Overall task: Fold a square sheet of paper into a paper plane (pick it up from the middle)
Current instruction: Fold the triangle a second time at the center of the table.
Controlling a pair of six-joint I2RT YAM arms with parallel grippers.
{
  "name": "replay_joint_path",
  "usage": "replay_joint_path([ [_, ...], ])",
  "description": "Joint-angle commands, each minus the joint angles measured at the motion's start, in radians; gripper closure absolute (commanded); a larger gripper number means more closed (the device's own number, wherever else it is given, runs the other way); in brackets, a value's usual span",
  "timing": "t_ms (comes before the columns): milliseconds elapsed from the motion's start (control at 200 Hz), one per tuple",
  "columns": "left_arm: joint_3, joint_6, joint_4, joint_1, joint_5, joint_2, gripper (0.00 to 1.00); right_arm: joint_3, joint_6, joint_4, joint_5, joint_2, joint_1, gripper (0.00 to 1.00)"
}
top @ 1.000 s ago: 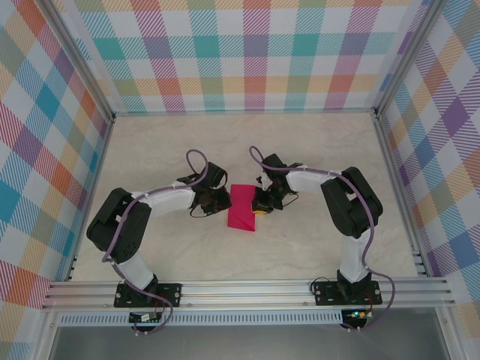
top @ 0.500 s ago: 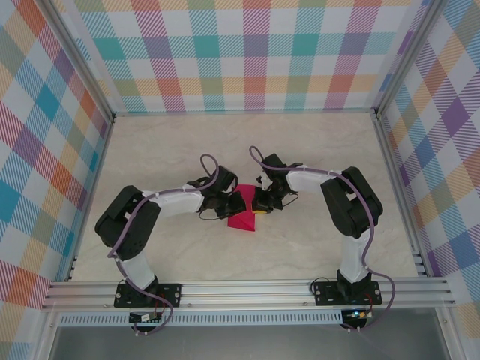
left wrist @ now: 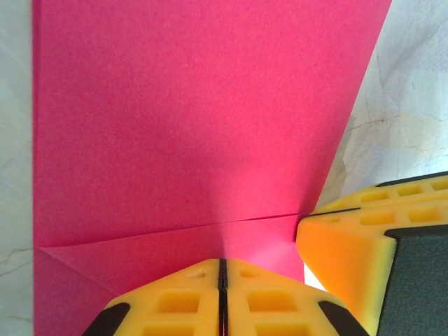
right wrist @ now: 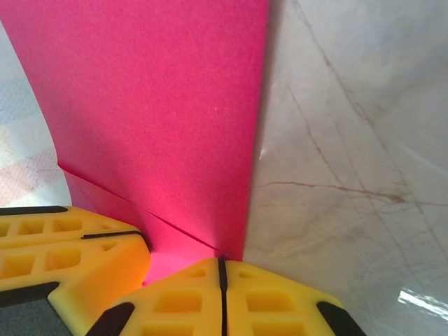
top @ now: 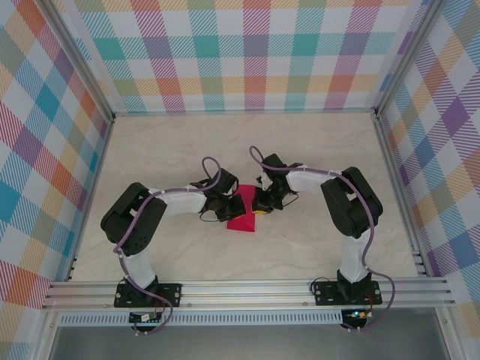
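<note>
Together, left end effector (left wrist: 222,266) and right end effector (right wrist: 222,264) press down on paper (left wrist: 175,126).

From above, the left gripper (top: 237,205) and right gripper (top: 256,205) hid much of the square sheet of paper (top: 241,222). In both wrist views the sheet ran past the top edge — and whether either gripper pinched it could not be told.

beige marbled table (top: 315,150), plaid walls (top: 255,52), aluminium rail (top: 247,289)
</note>
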Motion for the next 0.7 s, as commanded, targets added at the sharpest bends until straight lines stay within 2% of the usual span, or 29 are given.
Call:
replay_joint_path([
  [0,-0.051,-0.02,-0.054,-0.007,-0.038,0.031,0.91,-0.038,-0.01,-0.007,0.096,0.024,0.002,0.92],
  [415,-0.09,-0.042,-0.04,-0.007,-0.055,0.044,0.92,-0.203,0.003,0.122,-0.062,-0.3,0.006,0.88],
  [695,-0.088,-0.048,-0.04,-0.007,-0.052,0.05,0.92,-0.243,0.029,0.143,-0.049,-0.313,0.096,0.88],
])
